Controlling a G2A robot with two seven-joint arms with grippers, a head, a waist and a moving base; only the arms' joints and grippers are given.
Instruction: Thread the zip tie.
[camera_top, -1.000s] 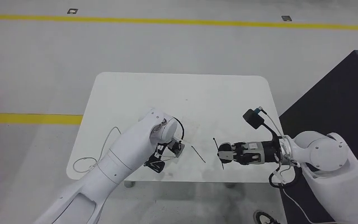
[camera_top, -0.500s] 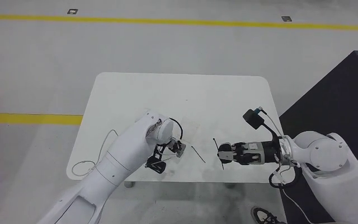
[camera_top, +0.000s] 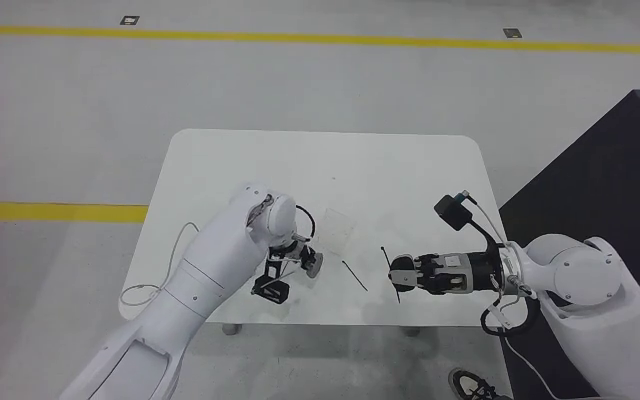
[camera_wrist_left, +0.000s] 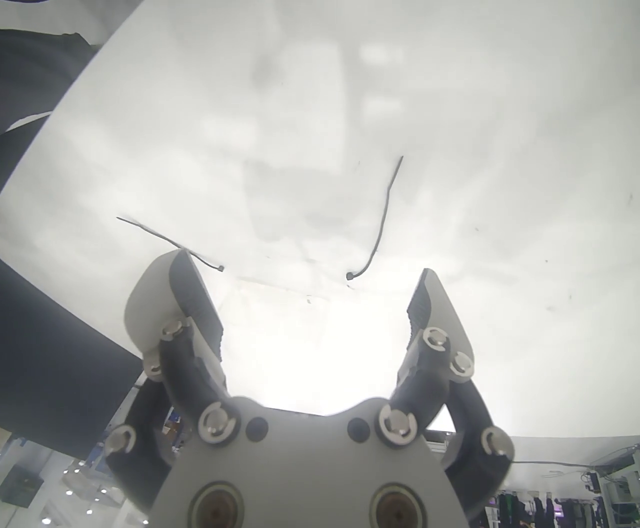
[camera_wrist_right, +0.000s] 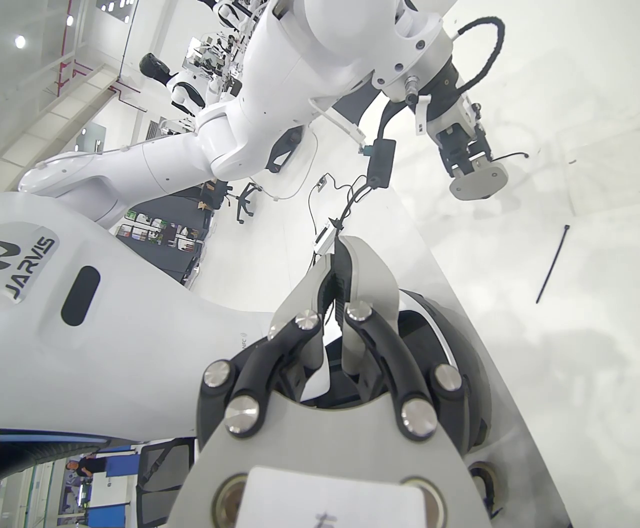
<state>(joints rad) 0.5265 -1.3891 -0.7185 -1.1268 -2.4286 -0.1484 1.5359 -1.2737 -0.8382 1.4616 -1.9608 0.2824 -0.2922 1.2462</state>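
Note:
A thin black zip tie (camera_top: 353, 274) lies loose on the white table (camera_top: 400, 170) between my two grippers; the right wrist view shows this zip tie (camera_wrist_right: 552, 265) as a straight strip. My right gripper (camera_top: 397, 274) is shut on a second black zip tie (camera_top: 388, 260), which stands crosswise at its fingertips (camera_wrist_right: 342, 240). My left gripper (camera_top: 305, 262) is open with nothing between its fingers (camera_wrist_left: 304, 265). Just beyond it lie a curved tie (camera_wrist_left: 380, 225) and a straighter tie (camera_wrist_left: 170, 242), both ends in view.
A clear plastic sheet (camera_top: 340, 228) lies flat on the table behind the loose tie. The table's front edge (camera_top: 330, 322) runs close below both grippers. The far half of the table is bare.
My left arm has swung a little to the left, away from the loose tie, uncovering the clear sheet. The right arm and its tie have kept still.

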